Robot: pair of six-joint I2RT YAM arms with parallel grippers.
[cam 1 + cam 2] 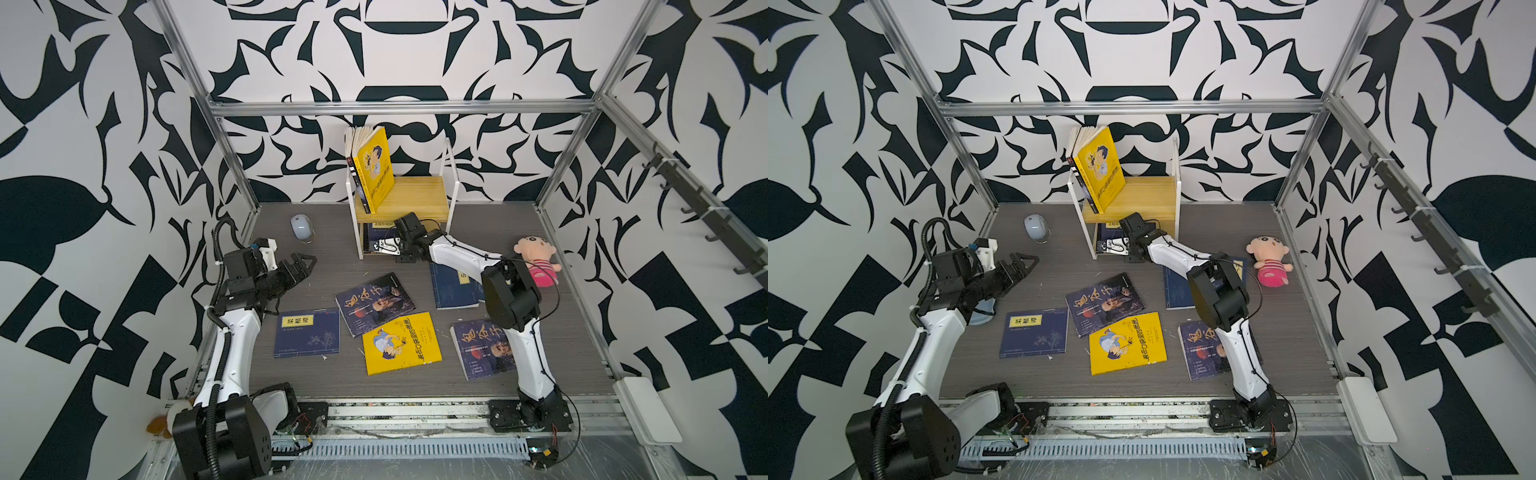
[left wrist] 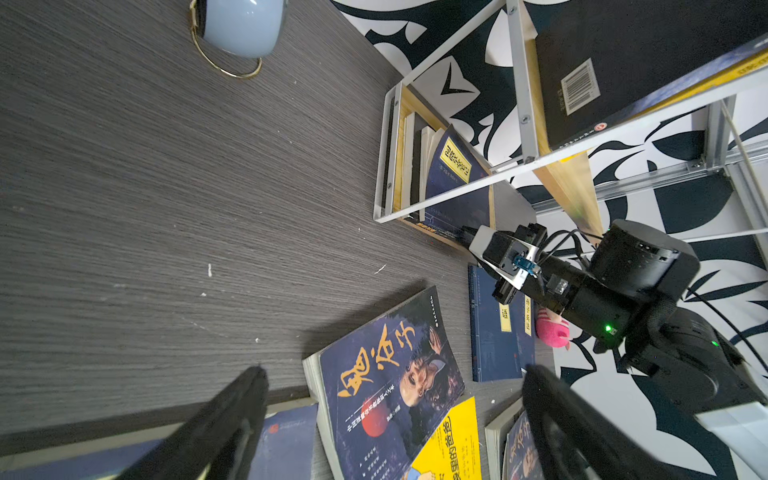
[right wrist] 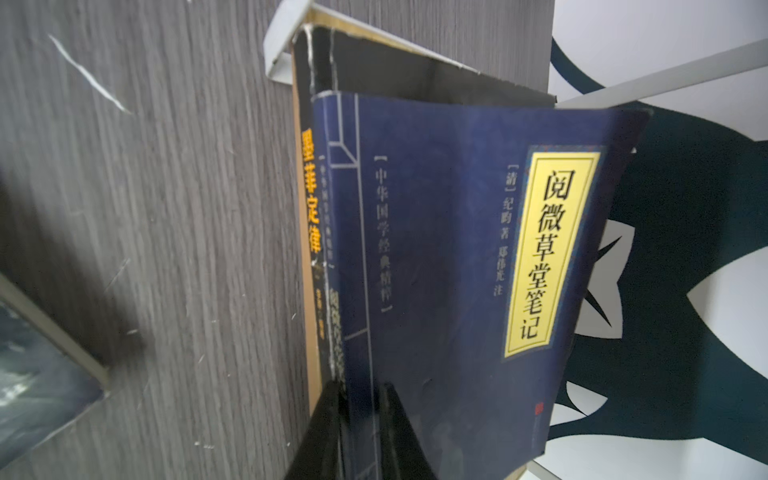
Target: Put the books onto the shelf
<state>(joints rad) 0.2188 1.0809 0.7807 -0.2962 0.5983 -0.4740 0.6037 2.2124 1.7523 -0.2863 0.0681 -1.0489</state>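
**Right end effector** [image 3: 357,388]: fingers cropped at the frame edge, clamped on the spine edge of a navy book [image 3: 457,270]. The book stands in the lower tier of the shelf [image 1: 409,195] against a black book [image 3: 415,79]. In both top views the upper board hides most of this tier.

**Left end effector** [image 1: 304,268]: jaws apart, above the bench [image 1: 332,253].

**Second navy book** [image 1: 455,291]: flat on the bench, half hidden by the right arm.

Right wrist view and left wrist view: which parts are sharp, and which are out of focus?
Right wrist view: the navy book reads clearly, only slightly soft; the right hand gripping it is a dark blur. Left wrist view: the portrait book is sharp; the left hand shows as two blurred dark fingers.
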